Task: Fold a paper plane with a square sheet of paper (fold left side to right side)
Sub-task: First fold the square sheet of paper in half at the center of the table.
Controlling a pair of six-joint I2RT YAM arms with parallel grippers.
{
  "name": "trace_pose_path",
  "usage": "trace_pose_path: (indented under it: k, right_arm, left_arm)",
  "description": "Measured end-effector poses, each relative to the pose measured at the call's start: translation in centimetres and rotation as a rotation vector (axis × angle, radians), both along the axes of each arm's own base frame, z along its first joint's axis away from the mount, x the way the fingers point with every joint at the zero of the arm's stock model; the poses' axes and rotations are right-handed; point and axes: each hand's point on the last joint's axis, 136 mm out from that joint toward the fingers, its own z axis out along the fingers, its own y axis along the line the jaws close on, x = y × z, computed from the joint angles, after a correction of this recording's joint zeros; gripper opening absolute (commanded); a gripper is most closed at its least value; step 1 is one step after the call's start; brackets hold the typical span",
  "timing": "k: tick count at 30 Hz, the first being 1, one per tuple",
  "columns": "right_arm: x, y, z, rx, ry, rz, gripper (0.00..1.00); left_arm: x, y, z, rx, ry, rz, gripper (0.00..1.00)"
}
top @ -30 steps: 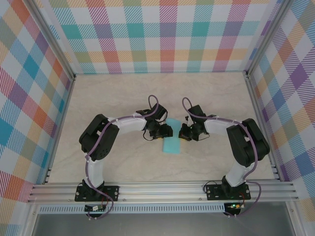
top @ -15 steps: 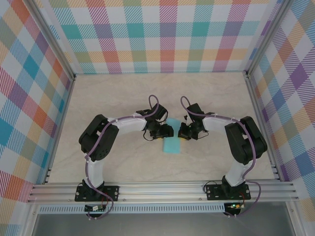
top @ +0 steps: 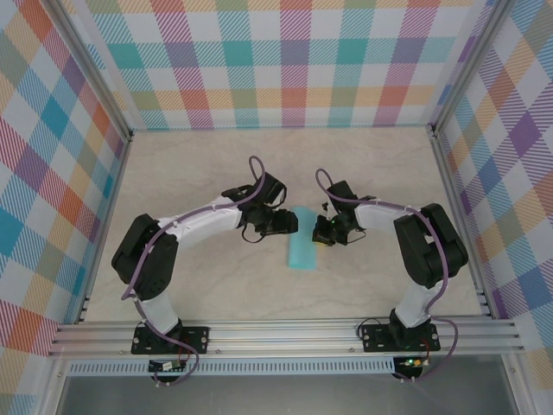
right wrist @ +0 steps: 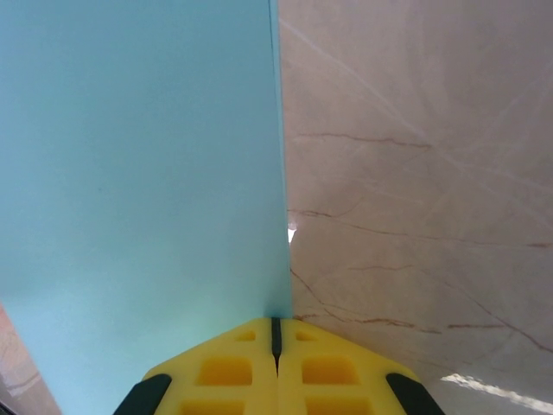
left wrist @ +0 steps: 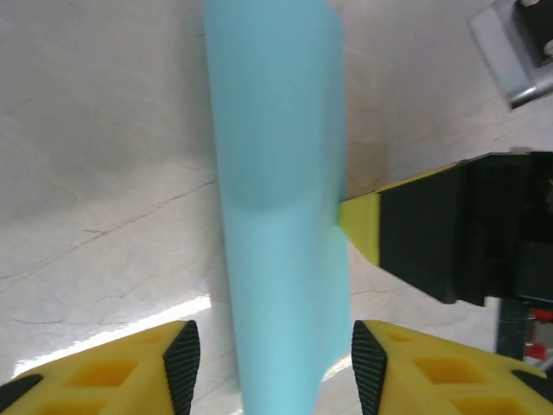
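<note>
The square sheet of paper (top: 302,245) is light turquoise and shows as a narrow strip on the table between the two grippers. My right gripper (top: 319,232) is at its right side, jaws shut on the sheet's edge (right wrist: 275,303). The sheet (right wrist: 138,173) rises to the left of those fingers. My left gripper (top: 290,223) is open at the strip's left side. In the left wrist view the sheet (left wrist: 276,199) runs between the spread fingertips (left wrist: 181,363) without touching either, and the right gripper's yellow finger (left wrist: 363,229) meets its right edge.
The marble-patterned tabletop (top: 216,173) is enclosed by checked walls and aluminium rails (top: 285,333). Both arm bases are bolted to the near rail. Purple cables loop over both wrists.
The left arm's elbow has swung out to the left and its gripper has shifted slightly toward the back. The right gripper has stayed on the paper, which looks about as wide as before.
</note>
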Motion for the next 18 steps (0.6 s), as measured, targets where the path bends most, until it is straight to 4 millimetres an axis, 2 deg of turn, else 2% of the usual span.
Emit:
trace_pose_path:
  k: [4,10,18]
  right_arm:
    - [0.0,0.0,0.0,0.0,-0.001,0.003,0.03]
    - [0.0,0.0,0.0,-0.003,0.003,0.007,0.03]
    - [0.0,0.1,0.0,-0.008,0.009,0.009,0.03]
  left_arm:
    - [-0.4,-1.5,0.2,-0.074,0.03,-0.038,0.33]
    - [-0.9,-3.8,-1.1,-0.159,0.088,-0.091,0.32]
    - [-1.0,-3.9,-4.0,-0.124,0.136,-0.083,0.29]
